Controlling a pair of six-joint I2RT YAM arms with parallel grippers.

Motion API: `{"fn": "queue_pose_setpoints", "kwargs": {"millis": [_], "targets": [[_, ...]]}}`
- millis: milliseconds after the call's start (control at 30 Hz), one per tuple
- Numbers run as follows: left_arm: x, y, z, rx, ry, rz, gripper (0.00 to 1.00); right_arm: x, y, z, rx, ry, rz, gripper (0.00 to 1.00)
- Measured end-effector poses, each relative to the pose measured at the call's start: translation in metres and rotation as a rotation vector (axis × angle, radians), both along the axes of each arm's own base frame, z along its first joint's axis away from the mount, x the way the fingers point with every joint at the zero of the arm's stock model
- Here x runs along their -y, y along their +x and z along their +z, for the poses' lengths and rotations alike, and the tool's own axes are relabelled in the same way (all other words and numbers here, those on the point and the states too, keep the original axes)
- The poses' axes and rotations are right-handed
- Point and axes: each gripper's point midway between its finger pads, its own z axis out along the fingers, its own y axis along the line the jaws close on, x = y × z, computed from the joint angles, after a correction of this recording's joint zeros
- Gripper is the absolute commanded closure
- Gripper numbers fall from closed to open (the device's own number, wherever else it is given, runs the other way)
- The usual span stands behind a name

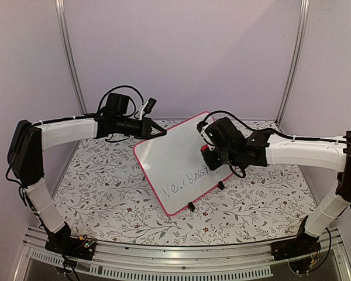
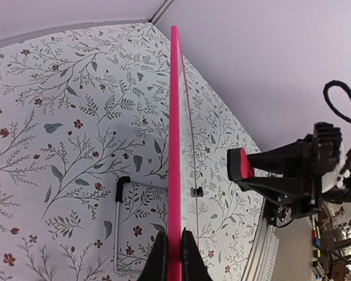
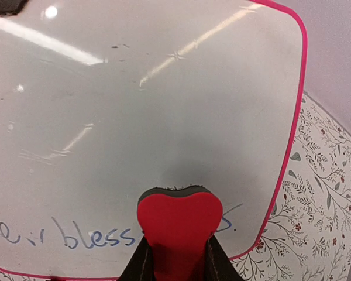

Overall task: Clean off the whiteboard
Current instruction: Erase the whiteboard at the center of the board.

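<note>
Red eraser point(image 3: 179, 225) in R jaws, facing whiteboard point(image 1: 175, 158); L jaws pinch rim

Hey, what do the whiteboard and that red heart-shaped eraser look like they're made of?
Whiteboard: smooth, glossy coated panel, judging by the streaked light reflections; its pink rim looks like plastic. Eraser: matte red body, probably foam or plastic, with a dark, fuzzy, felt-like wiping layer.

Three views of the whiteboard point(image 1: 175, 158)
Top looks down from the near side, far off; left wrist sights along its rim; right wrist faces its front, close.
</note>
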Motion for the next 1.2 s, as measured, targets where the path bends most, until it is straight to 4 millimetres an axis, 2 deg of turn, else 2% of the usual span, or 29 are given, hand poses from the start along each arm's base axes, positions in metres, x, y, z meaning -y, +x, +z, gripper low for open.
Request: {"fn": "queue_pose_setpoints", "kwargs": {"millis": [133, 233, 500, 867, 1067, 1200], "targets": [[0.000, 0.000, 0.000, 0.000, 0.000, 0.001, 1.00, -0.038, -0.032, 0.012, 0.042, 0.007, 0.106, 1.00], [0.000, 0.000, 0.000, 0.000, 0.000, 0.001, 1.00, -0.061, -0.055, 0.008, 0.053, -0.012, 0.175, 1.00], [0.000, 0.000, 0.000, 0.000, 0.002, 0.002, 1.00, -0.111, -0.093, -0.002, 0.088, -0.047, 0.281, 1.00], [0.000, 0.000, 0.000, 0.000, 0.001, 0.003, 1.00, -0.162, -0.115, -0.011, 0.101, -0.051, 0.345, 1.00], [0.000, 0.000, 0.000, 0.001, 0.001, 0.003, 1.00, -0.173, -0.117, -0.016, 0.093, -0.060, 0.356, 1.00], [0.000, 0.000, 0.000, 0.001, 0.002, 0.003, 1.00, -0.173, -0.117, -0.029, 0.080, -0.088, 0.359, 1.00]]}}
